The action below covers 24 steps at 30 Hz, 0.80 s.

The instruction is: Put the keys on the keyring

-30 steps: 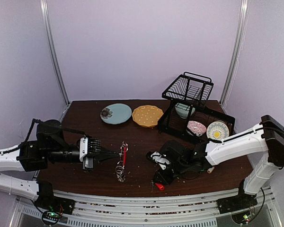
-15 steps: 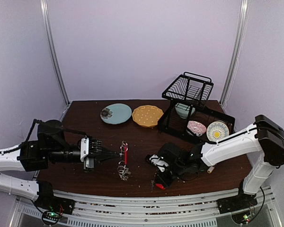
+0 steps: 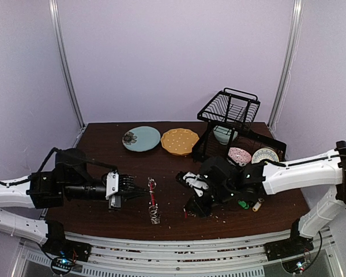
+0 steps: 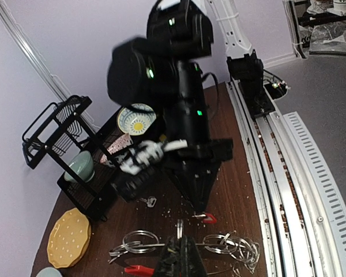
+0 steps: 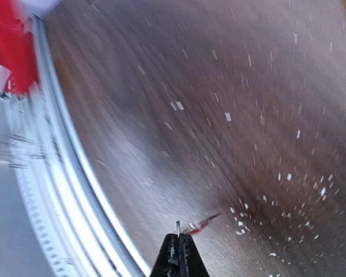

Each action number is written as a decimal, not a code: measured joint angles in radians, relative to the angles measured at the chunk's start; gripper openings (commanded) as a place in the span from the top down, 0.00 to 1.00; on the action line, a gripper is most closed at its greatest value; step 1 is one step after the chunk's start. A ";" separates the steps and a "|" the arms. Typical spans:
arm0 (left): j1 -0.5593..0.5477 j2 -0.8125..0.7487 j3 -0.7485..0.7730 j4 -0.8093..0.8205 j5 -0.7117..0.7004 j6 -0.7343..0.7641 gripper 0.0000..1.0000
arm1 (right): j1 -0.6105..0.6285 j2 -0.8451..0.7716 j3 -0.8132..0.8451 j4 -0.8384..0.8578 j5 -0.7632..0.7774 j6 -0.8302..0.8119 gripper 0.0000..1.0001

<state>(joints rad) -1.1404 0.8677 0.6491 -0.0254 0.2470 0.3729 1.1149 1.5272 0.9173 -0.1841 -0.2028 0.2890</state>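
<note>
My left gripper [image 3: 143,193] is shut on the keyring [image 3: 153,202], a chain of silvery loops with a red sleeve, and holds it just above the table. In the left wrist view the fingertips [image 4: 181,247] pinch the keyring's wire [image 4: 230,245] between its two clusters of loops. My right gripper [image 3: 191,211] is shut on a small silver key with a red tag [image 4: 206,217], right of the keyring. The right wrist view, blurred, shows that key [image 5: 199,224] sticking out of the closed tips [image 5: 179,239]. A second loose key [image 4: 149,201] lies on the table by the right arm.
A black dish rack [image 3: 230,124] with bowls and a plate stands at the back right. A blue plate [image 3: 141,138] and a yellow plate [image 3: 180,141] lie at the back. A green-tagged item [image 3: 243,204] and a small tan item [image 3: 257,204] lie under the right arm.
My right gripper has risen and moved back and right with the red-tagged key. My left gripper has shifted right with the keyring. The green-tagged item has come into view.
</note>
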 measured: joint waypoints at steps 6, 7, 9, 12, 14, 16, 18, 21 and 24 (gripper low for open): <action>0.000 0.040 0.000 -0.040 -0.012 0.004 1.00 | 0.013 -0.165 0.090 -0.011 -0.049 -0.058 1.00; 0.000 0.039 0.000 -0.040 -0.008 0.004 1.00 | 0.022 -0.189 0.093 -0.007 -0.050 -0.077 1.00; 0.000 0.035 0.000 -0.038 0.008 0.004 1.00 | 0.058 -0.246 0.092 0.004 -0.044 -0.139 1.00; 0.001 0.029 0.000 -0.034 0.050 0.004 1.00 | 0.110 -0.318 0.084 0.030 -0.023 -0.282 1.00; 0.001 0.030 0.000 -0.031 0.079 0.003 1.00 | 0.130 -0.352 0.080 0.044 -0.015 -0.399 1.00; 0.001 0.035 0.000 -0.030 0.105 0.003 1.00 | 0.140 -0.364 0.080 0.052 -0.011 -0.513 1.00; 0.001 0.043 0.000 -0.030 0.127 0.004 1.00 | 0.152 -0.356 0.087 0.045 -0.008 -0.634 1.00; 0.001 0.055 0.000 -0.030 0.152 0.003 1.00 | 0.171 -0.317 0.118 0.018 -0.002 -0.779 1.00; 0.001 0.061 0.000 -0.030 0.169 0.003 1.00 | 0.192 -0.274 0.158 0.007 0.013 -0.918 1.00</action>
<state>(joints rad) -1.1397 0.9287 0.6491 -0.0555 0.4156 0.3763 1.3067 1.2537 1.0752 -0.1768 -0.1902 -0.6289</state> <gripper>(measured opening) 0.006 0.005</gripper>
